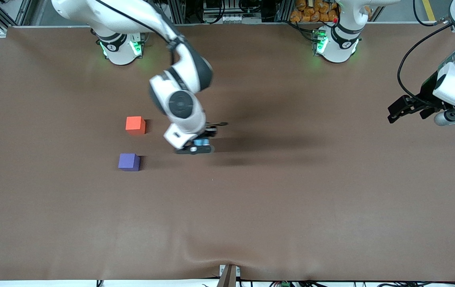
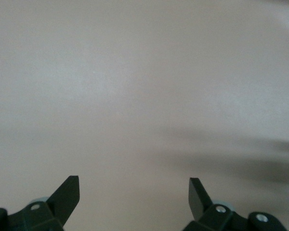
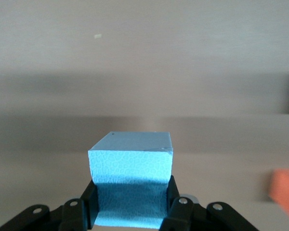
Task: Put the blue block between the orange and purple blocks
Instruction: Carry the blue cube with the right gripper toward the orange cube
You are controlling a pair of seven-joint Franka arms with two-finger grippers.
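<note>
Two flat sides of the blue block (image 3: 131, 185) sit clamped in our right pincer (image 1: 200, 144); it looks light, foam-like, slightly grippy. Left pincer (image 2: 134, 195) waits, released.

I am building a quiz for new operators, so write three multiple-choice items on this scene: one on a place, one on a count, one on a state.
1. Which lies nearer the front camera?
A. the bright orange matte cube
B. the violet-purple matte cube
C. neither

2. How many cubes rest on the brown table, unheld?
A. one
B. two
C. three

3. What is the right gripper doing?
A. hanging open
B. shut on nothing
C. clamping the light sky-blue matte cube

Key: 1 B, the violet-purple matte cube shows lower than the bright orange matte cube. 2 B, only those two sit on the brown table. 3 C, the right gripper grips the light sky-blue matte cube; the left gripper waits open.
</note>
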